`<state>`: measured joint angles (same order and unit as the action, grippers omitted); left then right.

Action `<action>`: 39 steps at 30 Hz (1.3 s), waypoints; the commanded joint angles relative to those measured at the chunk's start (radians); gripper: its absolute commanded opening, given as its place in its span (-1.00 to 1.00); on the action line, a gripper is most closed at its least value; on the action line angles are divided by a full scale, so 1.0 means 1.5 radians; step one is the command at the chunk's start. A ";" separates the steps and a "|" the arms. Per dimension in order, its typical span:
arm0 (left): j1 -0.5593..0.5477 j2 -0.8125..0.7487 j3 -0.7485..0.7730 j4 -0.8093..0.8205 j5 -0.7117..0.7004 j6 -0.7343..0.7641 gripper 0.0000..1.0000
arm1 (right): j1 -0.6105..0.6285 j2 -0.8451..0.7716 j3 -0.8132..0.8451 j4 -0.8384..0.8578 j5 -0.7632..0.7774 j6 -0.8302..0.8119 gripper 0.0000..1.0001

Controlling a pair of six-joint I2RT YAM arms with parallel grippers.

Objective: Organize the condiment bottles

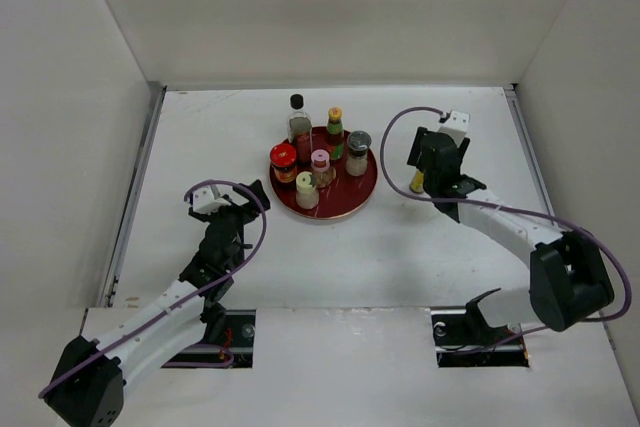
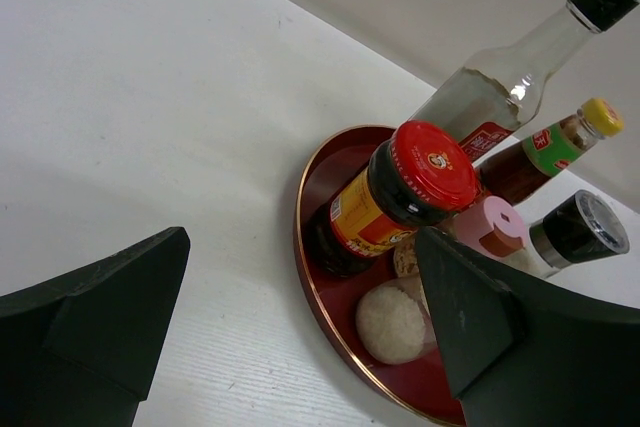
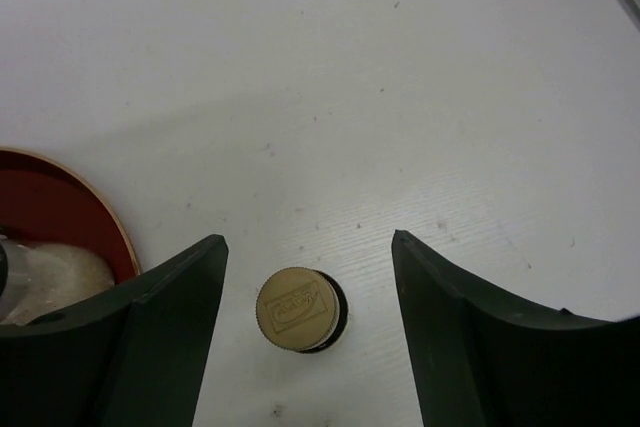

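Six condiment bottles stand on a round dark-red plate (image 1: 352, 201): a tall black-capped bottle (image 1: 298, 119), an orange-capped bottle (image 1: 335, 133), a grey-capped jar (image 1: 358, 153), a red-capped jar (image 1: 284, 162), a pink-capped jar (image 1: 320, 167) and a cream-capped jar (image 1: 307, 190). A yellow-capped bottle (image 3: 295, 309) stands on the table right of the plate, between the open fingers of my right gripper (image 3: 308, 243), untouched. My left gripper (image 2: 300, 247) is open and empty, just left of the plate rim (image 2: 308, 272), facing the red-capped jar (image 2: 425, 172) and cream-capped jar (image 2: 392, 323).
White walls enclose the table on the left, back and right. The plate's edge (image 3: 112, 219) lies close to my right gripper's left finger. Purple cables loop above both arms.
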<state>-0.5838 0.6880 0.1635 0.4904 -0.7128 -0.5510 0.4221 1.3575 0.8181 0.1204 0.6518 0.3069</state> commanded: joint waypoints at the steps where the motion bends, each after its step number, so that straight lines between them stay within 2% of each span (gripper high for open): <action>1: -0.003 -0.004 0.005 0.029 0.004 -0.006 1.00 | -0.011 0.033 0.027 0.015 -0.033 0.020 0.44; 6: 0.001 0.001 0.007 0.026 0.007 -0.006 1.00 | -0.008 0.071 0.037 0.003 -0.037 0.022 0.26; 10: 0.005 0.009 0.004 0.032 0.008 -0.008 1.00 | -0.007 0.044 0.023 0.004 -0.008 0.021 -0.19; 12: 0.001 0.014 0.010 0.029 0.008 -0.008 1.00 | 0.005 0.012 0.018 0.008 0.025 0.013 -0.27; 18: 0.005 0.015 0.008 0.029 0.008 -0.008 1.00 | 0.079 -0.088 0.009 -0.008 0.043 -0.027 -0.31; 23: 0.005 0.011 0.004 0.032 0.002 -0.009 1.00 | 0.190 -0.089 0.034 -0.030 0.015 -0.010 -0.31; 29: 0.002 0.017 0.006 0.032 0.001 -0.011 1.00 | 0.282 0.020 0.113 0.038 -0.018 -0.004 -0.31; 39: 0.010 0.018 0.008 0.027 0.006 -0.011 1.00 | 0.298 0.183 0.187 0.120 -0.052 -0.014 -0.30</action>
<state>-0.5762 0.7158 0.1635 0.4908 -0.7071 -0.5583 0.8658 1.6161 1.0340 0.1616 0.5816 0.2905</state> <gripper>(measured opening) 0.997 0.406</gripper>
